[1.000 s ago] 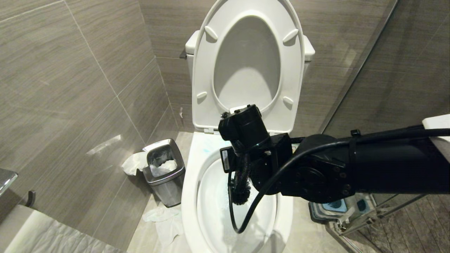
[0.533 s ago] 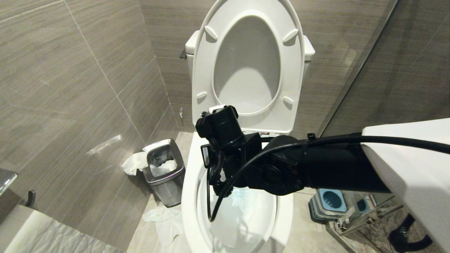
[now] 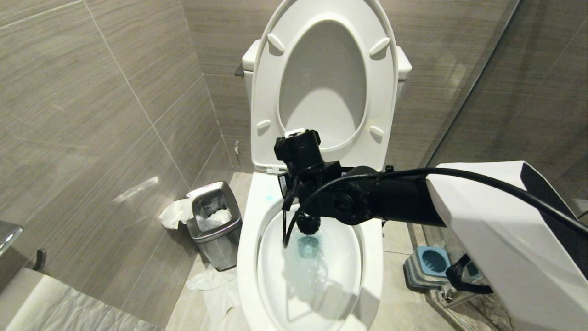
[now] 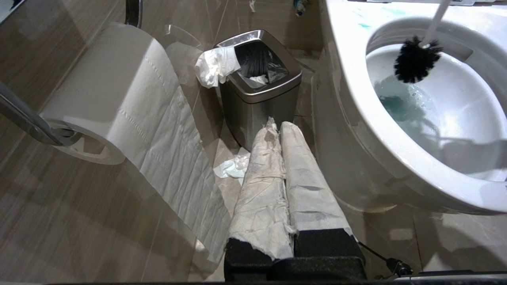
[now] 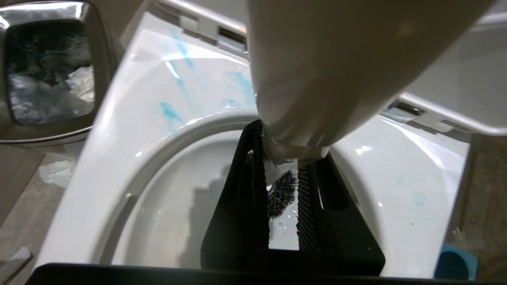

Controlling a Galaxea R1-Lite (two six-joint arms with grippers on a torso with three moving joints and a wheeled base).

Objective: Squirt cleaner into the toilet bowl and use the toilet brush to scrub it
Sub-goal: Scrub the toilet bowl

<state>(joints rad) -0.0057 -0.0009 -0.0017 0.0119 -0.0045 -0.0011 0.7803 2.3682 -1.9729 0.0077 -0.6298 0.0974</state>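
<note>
The toilet bowl (image 3: 250, 239) is open, its water tinted with blue cleaner (image 3: 310, 248). More cleaner streaks the back of the rim (image 5: 170, 113). My right gripper (image 5: 291, 158) hangs over the back of the bowl, shut on the white handle (image 5: 317, 71) of the toilet brush. The black bristle head (image 3: 308, 224) sits just above the water, near the back wall of the bowl (image 4: 414, 63). My left gripper (image 4: 279, 126), its fingers wrapped in white paper, is shut and empty, parked low beside the toilet.
A steel bin (image 3: 215, 220) with tissue hanging out stands left of the toilet, with crumpled tissue (image 3: 216, 285) on the floor. A toilet roll (image 4: 107, 91) hangs on the left wall. The brush's blue-grey base (image 3: 429, 264) stands right of the toilet. Seat and lid (image 3: 321, 87) are raised.
My right arm swept the brush head from the middle of the bowl to its left side, then up toward the back. The left arm has not moved.
</note>
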